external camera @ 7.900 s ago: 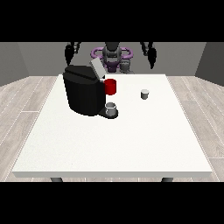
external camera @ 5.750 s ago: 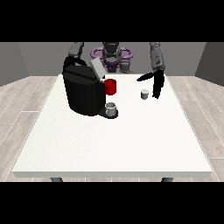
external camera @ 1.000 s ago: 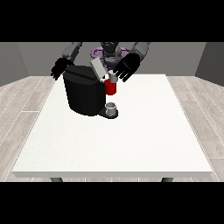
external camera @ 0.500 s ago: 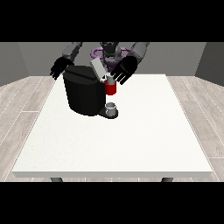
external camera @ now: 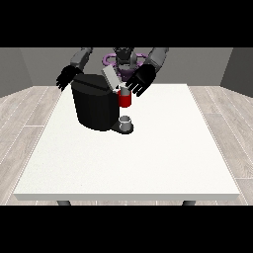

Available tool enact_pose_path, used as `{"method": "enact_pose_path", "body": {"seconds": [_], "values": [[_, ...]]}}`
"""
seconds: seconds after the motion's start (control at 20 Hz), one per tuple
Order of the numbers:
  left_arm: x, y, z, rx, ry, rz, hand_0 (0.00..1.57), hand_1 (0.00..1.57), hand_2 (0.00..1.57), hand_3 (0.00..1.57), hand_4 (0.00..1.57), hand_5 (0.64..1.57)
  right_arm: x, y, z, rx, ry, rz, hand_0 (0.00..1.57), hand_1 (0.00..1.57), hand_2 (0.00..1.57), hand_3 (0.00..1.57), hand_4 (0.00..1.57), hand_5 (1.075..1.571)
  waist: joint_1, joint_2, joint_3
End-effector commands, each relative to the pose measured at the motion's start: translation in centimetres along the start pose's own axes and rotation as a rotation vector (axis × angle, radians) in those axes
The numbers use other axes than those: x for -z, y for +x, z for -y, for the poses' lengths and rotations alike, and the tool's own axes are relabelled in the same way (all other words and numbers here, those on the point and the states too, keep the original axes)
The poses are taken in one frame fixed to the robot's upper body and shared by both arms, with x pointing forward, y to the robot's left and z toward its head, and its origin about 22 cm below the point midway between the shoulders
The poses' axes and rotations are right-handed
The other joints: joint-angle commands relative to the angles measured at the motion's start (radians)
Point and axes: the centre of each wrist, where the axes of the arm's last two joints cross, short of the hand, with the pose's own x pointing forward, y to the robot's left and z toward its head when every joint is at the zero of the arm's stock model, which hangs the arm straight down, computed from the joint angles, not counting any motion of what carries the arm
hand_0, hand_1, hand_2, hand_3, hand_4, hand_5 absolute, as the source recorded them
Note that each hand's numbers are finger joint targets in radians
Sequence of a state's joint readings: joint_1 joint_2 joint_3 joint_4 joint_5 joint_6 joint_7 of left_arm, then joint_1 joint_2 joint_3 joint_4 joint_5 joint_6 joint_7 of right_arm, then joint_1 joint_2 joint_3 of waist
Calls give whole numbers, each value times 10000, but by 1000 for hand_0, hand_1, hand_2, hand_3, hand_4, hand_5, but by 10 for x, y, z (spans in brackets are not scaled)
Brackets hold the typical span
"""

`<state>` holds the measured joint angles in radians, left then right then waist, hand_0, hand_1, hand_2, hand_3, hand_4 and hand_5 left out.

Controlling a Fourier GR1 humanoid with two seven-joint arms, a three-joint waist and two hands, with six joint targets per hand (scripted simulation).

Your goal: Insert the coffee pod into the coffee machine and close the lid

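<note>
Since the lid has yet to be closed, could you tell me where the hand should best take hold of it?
Probably at the free upper end of the lid, from above and behind. It stands tilted up off the coffee machine, hinged near the red part, so pressing there should swing it down. The hand at the view's right is nearest.

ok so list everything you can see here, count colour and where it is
table: one, white, filling the middle of the view
coffee machine: one, black, on the table's far left part
lid: one, grey, raised and tilted on top of the machine
red part: one, red, on the machine's front
cup: one, grey, on the machine's base under the red part
hand at the view's left: one, black, open, behind the machine
hand at the view's right: one, black, open, beside the lid
</note>
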<state>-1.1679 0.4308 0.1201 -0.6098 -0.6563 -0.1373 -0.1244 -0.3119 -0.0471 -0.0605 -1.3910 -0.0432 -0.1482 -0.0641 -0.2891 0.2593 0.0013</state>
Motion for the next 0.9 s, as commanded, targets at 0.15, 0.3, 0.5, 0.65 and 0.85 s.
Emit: {"method": "enact_pose_path", "body": {"seconds": [0.15,0.3,0.5,0.65,0.85], "values": [[1,-1,6,-126,-301,92,1204,1204,1226,1089,463,1571,3,4,-1,-218,-18,118,0,0,0,0,418,1571,-49,298,-12],[1,4,17,333,-529,-4,1152,1152,1178,1020,450,1571,3,-6,13,-155,-325,-512,0,0,0,0,397,1571,252,-224,-9],[-5,-8,8,474,-619,247,1085,1085,1132,956,403,1571,-2,-13,22,-216,-332,-193,0,0,0,0,408,1571,389,-35,-9],[2,6,-4,593,-190,145,1051,1051,1118,953,365,1571,9,1,8,86,-212,141,0,0,0,0,431,1571,128,244,-9],[-3,-8,7,611,-122,51,1064,1064,1117,952,360,1571,7,10,4,-47,-181,-107,0,0,0,0,458,1571,87,-102,-14]]}}
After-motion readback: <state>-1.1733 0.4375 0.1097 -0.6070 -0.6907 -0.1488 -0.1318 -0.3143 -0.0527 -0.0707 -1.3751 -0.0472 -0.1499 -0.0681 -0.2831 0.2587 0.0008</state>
